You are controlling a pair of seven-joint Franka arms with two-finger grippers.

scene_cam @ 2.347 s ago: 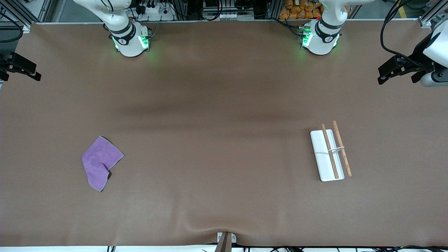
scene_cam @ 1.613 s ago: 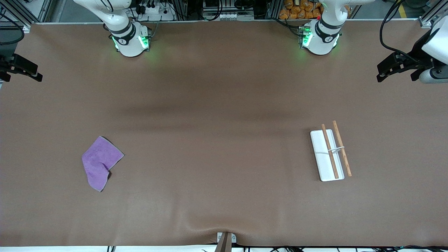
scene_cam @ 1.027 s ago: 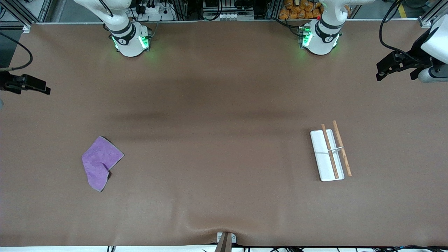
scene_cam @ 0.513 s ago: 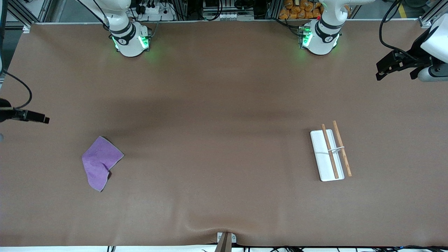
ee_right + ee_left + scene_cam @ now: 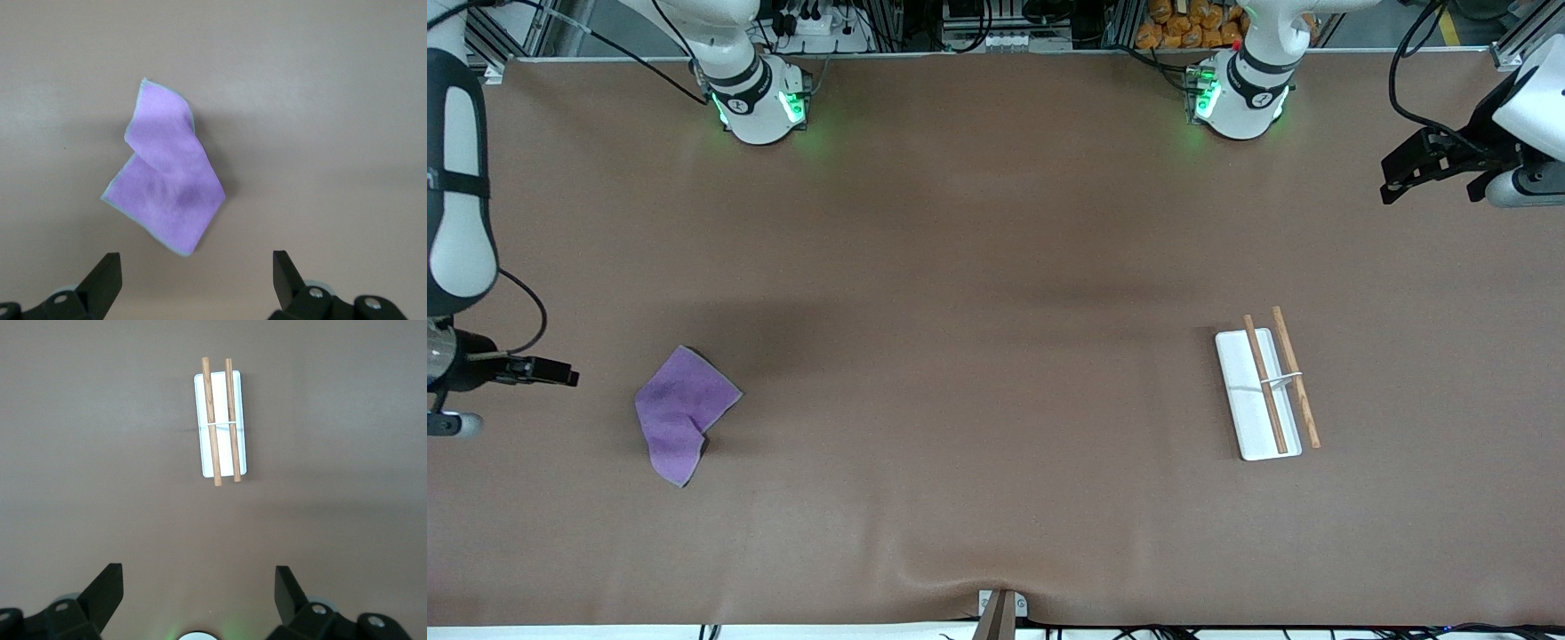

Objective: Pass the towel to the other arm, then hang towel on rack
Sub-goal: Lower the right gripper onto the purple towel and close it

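The purple towel (image 5: 683, 412) lies partly folded on the brown table toward the right arm's end; the right wrist view shows it (image 5: 167, 180) spread ahead of the open jaws. My right gripper (image 5: 560, 373) is open and empty, up over the table's edge beside the towel. The rack (image 5: 1263, 387), a white tray with two brown rods and a thin crosspiece, sits toward the left arm's end; the left wrist view shows it (image 5: 220, 420) well ahead. My left gripper (image 5: 1400, 173) is open and empty, high over the table's end.
The brown table cover (image 5: 996, 267) has a raised wrinkle at its edge nearest the front camera, around a small clamp (image 5: 1000, 609). The two arm bases (image 5: 758, 102) (image 5: 1240, 98) stand along the edge farthest from the camera.
My right arm has swung along the table's end toward the towel, and its gripper now hangs beside it. The left gripper has barely moved. Towel and rack are unmoved.
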